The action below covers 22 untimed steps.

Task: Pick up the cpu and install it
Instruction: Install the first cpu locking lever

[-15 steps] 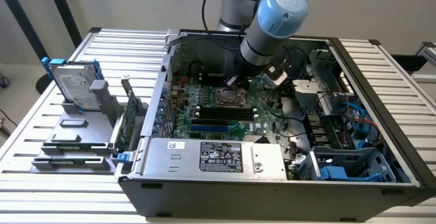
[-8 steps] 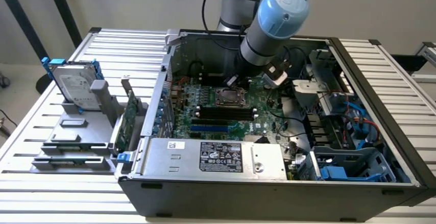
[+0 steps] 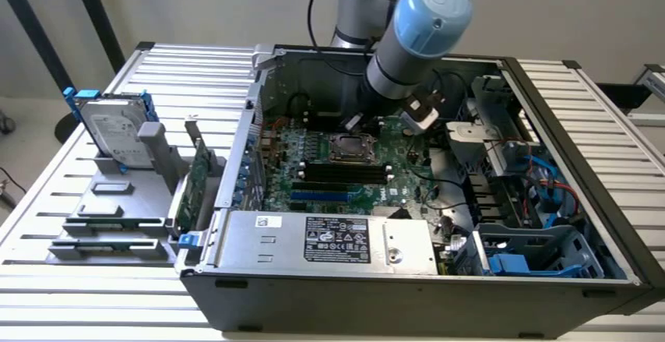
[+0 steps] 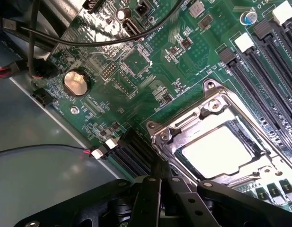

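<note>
The cpu point(image 4: 216, 152) appears as a pale, shiny square plate lying flat inside the metal frame of the motherboard socket point(image 4: 181, 126). My gripper point(image 4: 158, 178) hangs just above the socket's edge with its black fingers point(image 4: 150, 189) pressed together and nothing between them. In the exterior view the gripper point(image 3: 356, 126) reaches down into the open computer case point(image 3: 416, 299), directly over the socket point(image 3: 350, 148) in the middle of the green motherboard point(image 3: 311, 174).
Black memory slots point(image 4: 269, 61), a coin battery point(image 4: 76, 81) and loose black cables point(image 4: 37, 38) surround the socket. A silver power supply point(image 3: 327, 241) lies along the case front. Left of the case, a grey rack point(image 3: 114, 202) holds a hard drive point(image 3: 109, 132) and a green card point(image 3: 195, 182).
</note>
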Tool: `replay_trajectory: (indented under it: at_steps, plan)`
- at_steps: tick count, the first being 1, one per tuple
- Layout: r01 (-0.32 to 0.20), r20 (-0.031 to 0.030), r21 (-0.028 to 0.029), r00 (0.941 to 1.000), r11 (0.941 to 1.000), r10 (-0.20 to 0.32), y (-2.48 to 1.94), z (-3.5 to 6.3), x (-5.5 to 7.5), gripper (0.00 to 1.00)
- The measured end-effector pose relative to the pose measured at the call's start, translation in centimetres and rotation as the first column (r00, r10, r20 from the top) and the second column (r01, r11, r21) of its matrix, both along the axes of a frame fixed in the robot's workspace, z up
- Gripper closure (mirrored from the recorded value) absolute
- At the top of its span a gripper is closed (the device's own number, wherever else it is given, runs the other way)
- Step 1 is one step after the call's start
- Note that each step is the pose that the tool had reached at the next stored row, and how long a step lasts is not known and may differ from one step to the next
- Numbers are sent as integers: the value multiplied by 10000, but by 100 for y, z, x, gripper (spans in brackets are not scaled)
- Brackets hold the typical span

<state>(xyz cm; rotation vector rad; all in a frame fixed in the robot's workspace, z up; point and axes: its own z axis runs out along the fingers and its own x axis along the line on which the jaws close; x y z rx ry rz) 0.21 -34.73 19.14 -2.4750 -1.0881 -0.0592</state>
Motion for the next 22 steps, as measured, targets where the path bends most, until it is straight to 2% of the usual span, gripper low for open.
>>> replay_trajectory:
  at_steps: [13, 17, 21, 22]
  plan:
    - [-80, -52, 6, 10000, 10000, 81, -2, 3, -283, 89]
    - [-131, -69, 30, 9999, 9999, 131, 1, 3, -339, 89]
    - [-162, -67, 101, 9998, 9998, 163, 3, 3, -354, 89]
    - [-163, -67, 102, 9998, 9998, 164, 3, 3, -354, 89]
